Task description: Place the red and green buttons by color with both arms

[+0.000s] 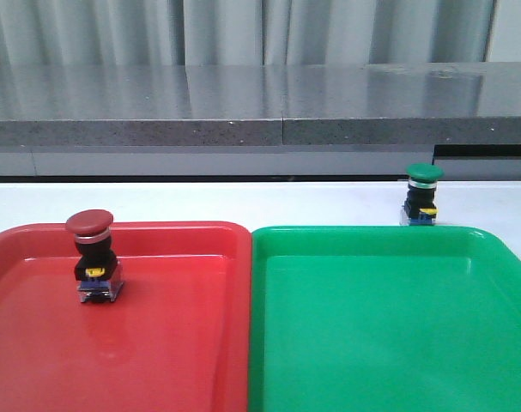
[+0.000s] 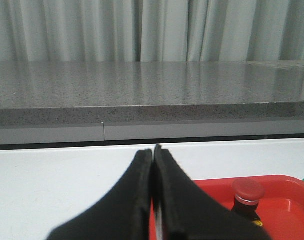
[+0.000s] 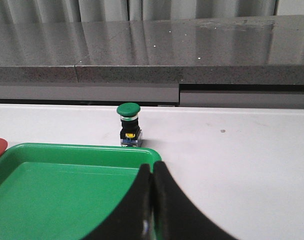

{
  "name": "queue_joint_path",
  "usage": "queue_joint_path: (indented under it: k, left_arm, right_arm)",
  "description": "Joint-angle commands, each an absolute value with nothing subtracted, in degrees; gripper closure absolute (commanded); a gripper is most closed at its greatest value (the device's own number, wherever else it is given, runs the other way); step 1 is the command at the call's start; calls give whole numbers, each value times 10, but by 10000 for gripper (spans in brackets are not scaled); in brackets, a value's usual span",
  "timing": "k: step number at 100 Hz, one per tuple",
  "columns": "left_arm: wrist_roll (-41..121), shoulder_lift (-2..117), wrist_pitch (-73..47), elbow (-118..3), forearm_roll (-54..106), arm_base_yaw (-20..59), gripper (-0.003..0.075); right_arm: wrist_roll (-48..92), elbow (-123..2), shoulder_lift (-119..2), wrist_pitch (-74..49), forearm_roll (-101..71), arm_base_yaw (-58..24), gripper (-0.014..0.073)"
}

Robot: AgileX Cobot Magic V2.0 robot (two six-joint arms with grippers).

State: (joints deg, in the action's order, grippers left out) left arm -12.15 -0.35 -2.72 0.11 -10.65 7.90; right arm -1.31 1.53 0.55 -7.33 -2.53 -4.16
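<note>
The red button [image 1: 94, 255] stands upright inside the red tray [image 1: 183, 343], near its far left; it also shows in the left wrist view [image 2: 248, 192]. The green button [image 1: 422, 195] stands upright on the white table just beyond the green tray [image 1: 389, 343]; it also shows in the right wrist view [image 3: 129, 124]. Neither arm shows in the front view. My left gripper [image 2: 153, 152] is shut and empty, back from the red tray [image 2: 287, 200]. My right gripper [image 3: 152, 167] is shut and empty, over the green tray's [image 3: 56, 195] near right corner.
The two trays lie side by side on the white table [image 1: 243, 202], touching at the middle. A grey stone ledge [image 1: 260, 120] runs along the table's far edge, with curtains behind it.
</note>
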Motion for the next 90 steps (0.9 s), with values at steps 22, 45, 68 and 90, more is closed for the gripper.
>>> queue_joint_path:
  k: [22,45,68,90]
  left_arm:
    - [-121,-21,21,25,-106,79,739]
    - [-121,-21,21,25,-106,79,740]
    - [-121,-21,21,25,-106,79,739]
    - [-121,-21,21,25,-106,79,739]
  right_arm:
    - [-11,-30,16,-30,-34,-39,660]
    - [-11,-159,13,-148,-38,-39,660]
    - [-11,-318,-64,-385,-38,-39,660]
    - [-11,-416,-193,-482,-43,-39,660]
